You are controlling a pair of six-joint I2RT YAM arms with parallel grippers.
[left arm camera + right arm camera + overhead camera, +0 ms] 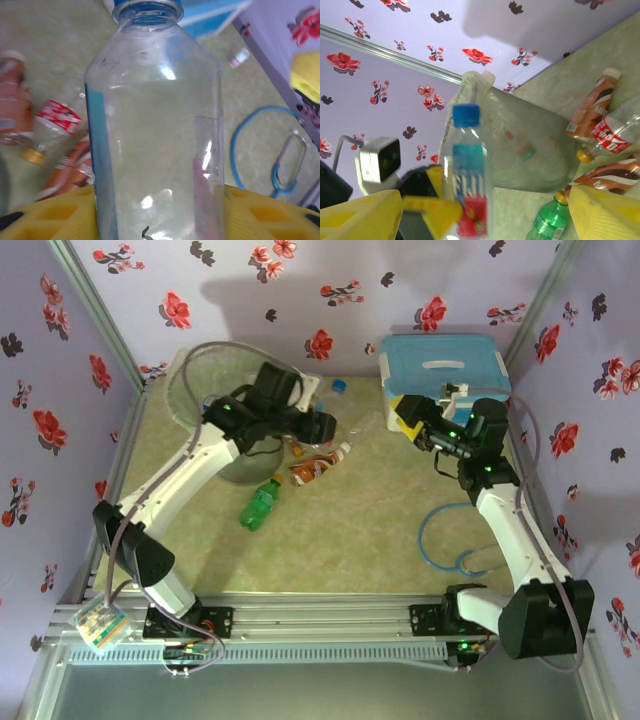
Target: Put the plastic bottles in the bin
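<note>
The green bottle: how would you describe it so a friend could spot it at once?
Find the tall round bin at the back left of the table. Bottles lie just in front of it, and the green bottle is the one nearest the front edge, on its side. Its neighbours are orange-brown bottles and a clear one with a red label; it alone is green.

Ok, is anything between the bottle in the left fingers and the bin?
Nothing visible does. The blue-capped bottle in the left fingers is close beside the bin. The loose bottles lie low on the table by its base, out of that path.
</note>
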